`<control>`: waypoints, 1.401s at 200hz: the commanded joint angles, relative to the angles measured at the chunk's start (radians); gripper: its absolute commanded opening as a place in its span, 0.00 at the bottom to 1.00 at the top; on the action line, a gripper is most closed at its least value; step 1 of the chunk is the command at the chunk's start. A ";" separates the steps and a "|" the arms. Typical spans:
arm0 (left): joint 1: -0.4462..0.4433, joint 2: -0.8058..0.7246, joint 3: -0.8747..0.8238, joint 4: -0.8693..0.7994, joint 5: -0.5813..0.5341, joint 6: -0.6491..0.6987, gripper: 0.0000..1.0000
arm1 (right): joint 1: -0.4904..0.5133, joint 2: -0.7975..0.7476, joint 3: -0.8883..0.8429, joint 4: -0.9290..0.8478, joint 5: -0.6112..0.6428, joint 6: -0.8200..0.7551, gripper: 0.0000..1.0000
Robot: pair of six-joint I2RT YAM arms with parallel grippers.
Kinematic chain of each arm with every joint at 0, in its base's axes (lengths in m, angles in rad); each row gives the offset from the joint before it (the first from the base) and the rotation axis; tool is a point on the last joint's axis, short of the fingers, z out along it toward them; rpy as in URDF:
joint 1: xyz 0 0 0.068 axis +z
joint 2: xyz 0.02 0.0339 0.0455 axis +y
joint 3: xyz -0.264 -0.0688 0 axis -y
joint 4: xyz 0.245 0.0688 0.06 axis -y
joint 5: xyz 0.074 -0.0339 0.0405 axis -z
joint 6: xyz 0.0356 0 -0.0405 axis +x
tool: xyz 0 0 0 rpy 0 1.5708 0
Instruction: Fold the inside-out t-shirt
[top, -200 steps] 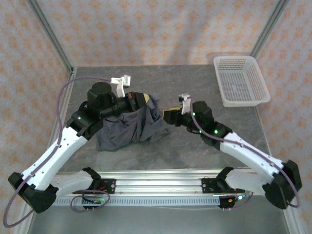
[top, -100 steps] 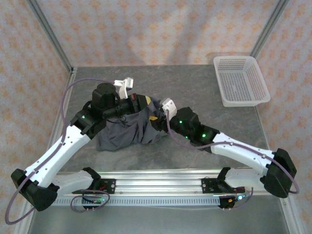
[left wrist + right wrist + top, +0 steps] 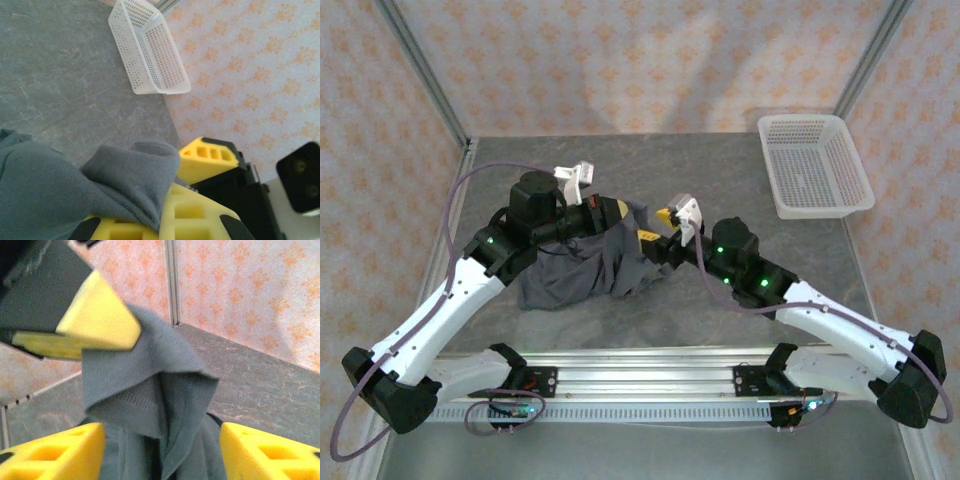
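Grey stone-patterned table [image 3: 740, 180] fronts orange-patterned walls, with a white mesh basket [image 3: 815, 165] at the far right corner.

Item under task: the t-shirt [image 3: 575, 275], dark slate-grey, lies crumpled left of centre. Its long axis runs left to right, rising at the far right end where a corner is lifted off the surface. Neck and hem cannot be told apart in the bundle.

Left gripper [image 3: 610, 210]: closed tight on that raised corner. The left wrist view confirms a fold of cloth [image 3: 130, 170] pinched between the yellow fingers [image 3: 205, 155], with the basket [image 3: 150, 50] beyond.

Right gripper [image 3: 655, 226]: jaws parted wide, set just beside the left gripper at the shirt's right edge. In the right wrist view the hanging fold [image 3: 160, 405] sits between the two yellow fingers [image 3: 55, 450] without being clamped.

Change noted: a second ago the right gripper was already at the shirt's right edge. It has since risen and turned and now straddles the lifted cloth. The left gripper's hold is unchanged, and the shirt's right flap is drawn in slightly.
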 commanded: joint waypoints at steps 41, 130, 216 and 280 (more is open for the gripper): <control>-0.002 -0.018 0.039 0.003 0.006 0.020 0.00 | -0.054 0.141 0.037 0.133 -0.069 0.055 0.46; 0.270 -0.015 -0.007 -0.208 -0.040 0.104 0.11 | -0.079 0.121 0.077 0.180 -0.390 0.360 0.00; 0.355 -0.007 0.041 -0.191 0.031 0.262 0.69 | -0.080 0.106 0.011 0.245 -0.270 0.600 0.00; 0.167 -0.022 -0.114 -0.072 0.083 0.186 0.53 | -0.084 0.136 0.044 0.217 -0.307 0.592 0.00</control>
